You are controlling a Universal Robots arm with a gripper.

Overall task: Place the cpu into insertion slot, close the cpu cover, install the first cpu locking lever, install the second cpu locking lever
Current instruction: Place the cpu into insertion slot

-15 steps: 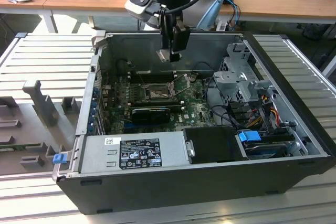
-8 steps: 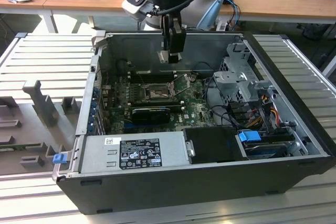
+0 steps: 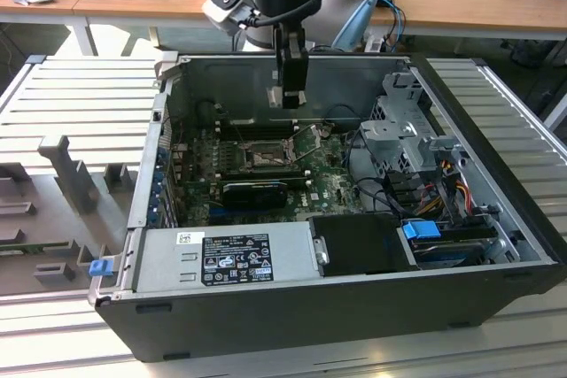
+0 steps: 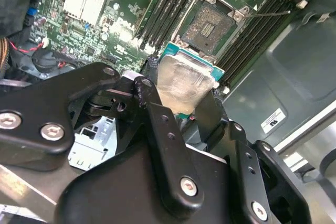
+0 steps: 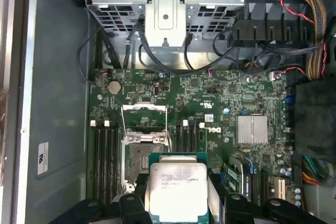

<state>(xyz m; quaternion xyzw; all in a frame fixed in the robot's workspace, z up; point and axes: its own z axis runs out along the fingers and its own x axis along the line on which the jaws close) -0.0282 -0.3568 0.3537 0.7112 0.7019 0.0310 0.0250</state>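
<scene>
My gripper (image 3: pixel 288 99) hangs inside the open computer case, above the green motherboard (image 3: pixel 332 185). It is shut on the cpu (image 5: pixel 177 190), a flat square chip with a silvery top and green edge, also seen as the cpu (image 4: pixel 185 83) between the black fingers (image 4: pixel 153 109). The insertion slot (image 5: pixel 137 167) lies open on the board, just beside and below the held chip; it shows as the insertion slot (image 4: pixel 211 23) and the insertion slot (image 3: pixel 266 158). The cpu cover (image 5: pixel 144 123) stands swung up beyond the slot. A thin wire lever (image 4: pixel 269 12) sticks out from the socket's side.
Black memory slots (image 5: pixel 102 156) flank the socket. A silver heatsink (image 5: pixel 252 129) sits on the board. The metal drive cage (image 3: pixel 403 130) and cable bundles (image 3: pixel 443 179) fill the exterior view's right; the power supply (image 3: pixel 226 258) lies along the near wall.
</scene>
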